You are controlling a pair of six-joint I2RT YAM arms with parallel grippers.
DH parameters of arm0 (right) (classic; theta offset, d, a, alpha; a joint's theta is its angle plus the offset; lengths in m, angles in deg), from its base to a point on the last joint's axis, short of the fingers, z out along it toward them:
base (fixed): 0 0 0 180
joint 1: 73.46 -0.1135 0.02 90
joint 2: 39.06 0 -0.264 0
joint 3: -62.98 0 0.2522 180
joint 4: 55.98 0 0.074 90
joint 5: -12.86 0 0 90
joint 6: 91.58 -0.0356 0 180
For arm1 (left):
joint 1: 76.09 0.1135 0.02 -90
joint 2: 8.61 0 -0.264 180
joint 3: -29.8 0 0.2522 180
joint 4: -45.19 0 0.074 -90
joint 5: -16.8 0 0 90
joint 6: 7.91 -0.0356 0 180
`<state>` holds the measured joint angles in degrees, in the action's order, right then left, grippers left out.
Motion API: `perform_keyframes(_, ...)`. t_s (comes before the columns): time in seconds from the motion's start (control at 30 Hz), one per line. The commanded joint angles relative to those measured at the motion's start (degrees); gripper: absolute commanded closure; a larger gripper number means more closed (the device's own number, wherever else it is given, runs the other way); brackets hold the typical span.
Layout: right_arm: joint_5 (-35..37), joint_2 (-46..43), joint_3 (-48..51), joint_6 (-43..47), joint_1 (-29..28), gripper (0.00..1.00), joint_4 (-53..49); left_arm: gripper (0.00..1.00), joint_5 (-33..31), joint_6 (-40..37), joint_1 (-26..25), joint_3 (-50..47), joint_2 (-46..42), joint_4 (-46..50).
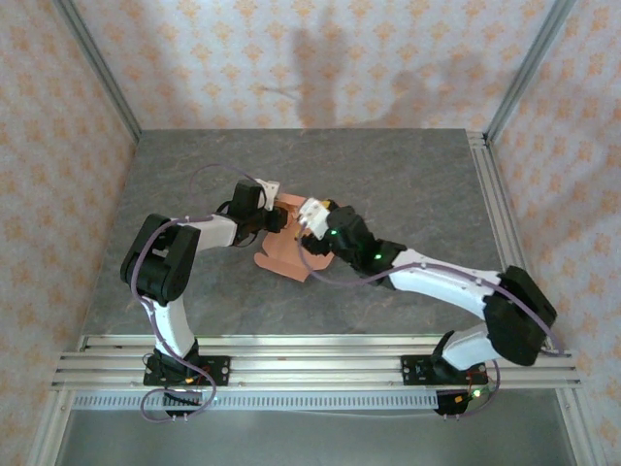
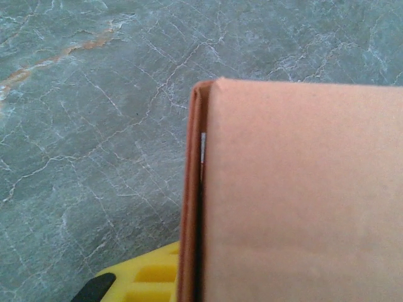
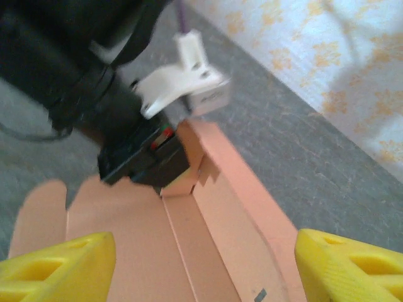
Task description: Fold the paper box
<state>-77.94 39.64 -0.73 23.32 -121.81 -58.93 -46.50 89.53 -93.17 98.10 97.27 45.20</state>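
Note:
The salmon-orange paper box lies partly folded in the middle of the table, between the two arms. My left gripper is shut on one raised, doubled side wall of the paper box. One yellow finger shows beside the wall's edge and the other is hidden behind the card. My right gripper hangs open well above the box floor, its yellow fingertips wide apart with nothing between them. It faces the left gripper's black body at the box corner.
The grey marbled tabletop surrounds the box. Aluminium frame rails run along the right side and the near edge. Patterned walls enclose the cell on three sides.

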Motion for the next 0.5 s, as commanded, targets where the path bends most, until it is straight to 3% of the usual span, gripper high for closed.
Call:
perform_keyframes(0.0,-9.0,-3.4,1.9,-15.6,4.3,0.25,5.6,0.88,-2.7,-1.3,-1.1,-1.1,-2.2,-1.9)
perform_keyframes(0.2,-12.6,-2.7,-1.9,-31.3,13.5,0.27,1.6,0.87,-6.2,-5.8,-4.0,-1.9,-3.2,-2.9)
perform_keyframes(0.3,-14.6,1.4,-6.9,-34.2,18.1,0.29,-7.4,0.87,-10.1,-10.0,-6.4,-1.4,-3.1,-2.1)
perform_keyframes(0.47,-21.3,9.9,-14.9,-36.2,22.3,0.31,-19.1,0.85,-10.1,-13.1,-8.3,-0.4,-2.3,-1.4)
